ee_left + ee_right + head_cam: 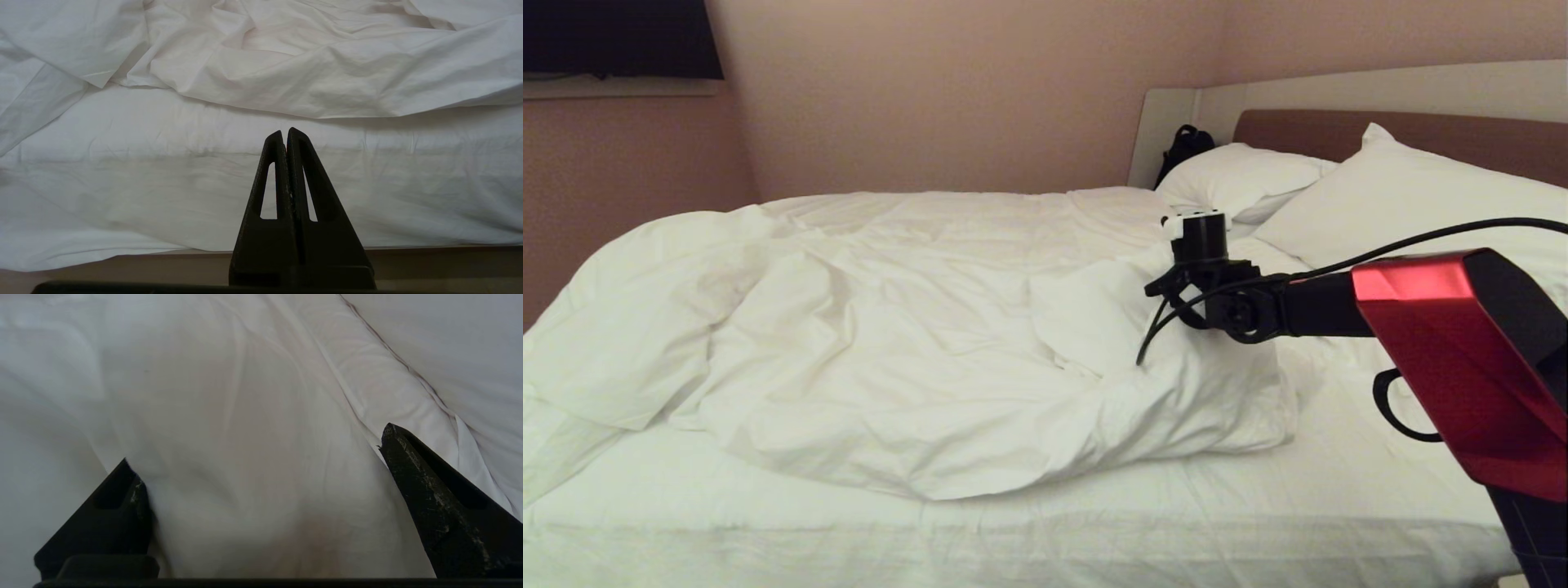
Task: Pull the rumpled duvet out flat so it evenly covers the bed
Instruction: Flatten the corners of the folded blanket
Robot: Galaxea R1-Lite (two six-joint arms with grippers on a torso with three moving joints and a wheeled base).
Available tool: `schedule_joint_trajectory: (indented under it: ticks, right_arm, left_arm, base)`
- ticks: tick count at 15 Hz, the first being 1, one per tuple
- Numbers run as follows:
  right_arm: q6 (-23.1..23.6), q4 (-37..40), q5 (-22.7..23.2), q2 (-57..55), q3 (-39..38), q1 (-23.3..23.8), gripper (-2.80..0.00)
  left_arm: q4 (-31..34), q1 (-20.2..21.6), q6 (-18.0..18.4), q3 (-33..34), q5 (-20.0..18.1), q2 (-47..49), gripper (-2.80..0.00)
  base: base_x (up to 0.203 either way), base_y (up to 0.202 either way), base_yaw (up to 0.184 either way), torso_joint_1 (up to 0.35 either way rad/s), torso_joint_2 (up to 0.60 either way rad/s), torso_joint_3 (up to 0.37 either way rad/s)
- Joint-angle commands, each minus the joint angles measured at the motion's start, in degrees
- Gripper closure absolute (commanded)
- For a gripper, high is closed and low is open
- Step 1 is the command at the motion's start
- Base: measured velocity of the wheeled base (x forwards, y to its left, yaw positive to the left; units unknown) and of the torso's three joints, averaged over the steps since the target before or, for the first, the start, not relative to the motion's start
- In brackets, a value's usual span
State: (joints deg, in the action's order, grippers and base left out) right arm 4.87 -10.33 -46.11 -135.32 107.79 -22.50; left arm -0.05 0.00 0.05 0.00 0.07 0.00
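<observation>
The duvet (pixel 890 327) lies rumpled and bunched across the middle of the bed (pixel 1094 523), leaving the near strip of white sheet bare. My right arm (pixel 1258 306) reaches over the duvet's raised corner near the pillows. In the right wrist view my right gripper (pixel 257 445) is open, its fingers (pixel 412 473) spread wide with a fold of duvet (pixel 245 396) bulging between them. My left gripper (pixel 284 132) is shut and empty, low at the bed's near side, pointing at the sheet (pixel 163 163) below the duvet's edge (pixel 306 61).
Two white pillows (pixel 1241 184) (pixel 1405 204) lean against the brown headboard (pixel 1307 131). A black bag (pixel 1186 147) sits in the far corner behind them. A dark screen (pixel 621 37) hangs on the wall at the far left. The bed's base (pixel 122 265) shows under the mattress.
</observation>
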Motion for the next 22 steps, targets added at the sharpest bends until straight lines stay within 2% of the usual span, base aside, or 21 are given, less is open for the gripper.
schedule_joint_trajectory:
  ticks: [1,3,6,7,10,13,16,20,22]
  right_arm:
    - [-1.22,-0.05,-0.29,0.53,-1.79,1.34,-2.80]
    - [-2.61,0.24,-0.21,1.33,-3.83,2.64,-2.80]
    - [-8.10,6.87,0.84,2.96,-4.60,3.49,-2.80]
    - [-10.00,9.22,2.11,3.46,-4.53,3.52,0.00]
    - [-15.68,13.67,7.79,3.57,-4.17,3.52,0.00]
    - [-16.59,13.43,7.99,3.63,-3.60,2.51,0.00]
    - [-17.26,14.97,8.04,5.68,-0.62,-0.55,0.00]
    - [-18.82,20.12,8.06,11.22,0.57,-3.48,0.00]
    - [-22.01,26.22,8.06,14.67,0.36,-4.22,0.00]
  left_arm:
    - [-0.02,0.00,0.02,0.00,0.02,0.00,0.00]
    - [-0.04,0.00,-0.02,0.00,0.02,0.00,0.00]
    - [-0.04,0.00,-0.05,0.00,0.02,0.00,0.00]
    - [0.05,0.00,-0.05,0.00,0.02,0.00,0.00]
    - [-0.04,0.00,0.04,0.00,0.02,0.00,0.00]
    - [-0.03,0.00,-0.05,0.00,0.02,0.00,0.00]
    - [0.00,0.00,0.00,0.00,0.02,0.00,0.00]
    - [0.05,0.00,-0.05,0.00,0.02,0.00,0.00]
    - [0.05,0.00,-0.05,0.00,0.02,0.00,0.00]
  base:
    - [0.000,0.000,0.000,0.000,0.00,0.000]
    - [0.000,0.000,0.000,0.000,0.00,0.000]
    - [0.000,0.000,0.000,0.000,0.00,0.000]
    - [0.000,0.000,0.000,0.000,0.00,0.000]
    - [0.000,0.000,0.000,0.000,0.00,0.000]
    - [0.000,0.000,0.000,0.000,0.00,0.000]
    - [0.000,0.000,0.000,0.000,0.00,0.000]
    - [0.000,0.000,0.000,0.000,0.00,0.000]
    - [0.000,0.000,0.000,0.000,0.00,0.000]
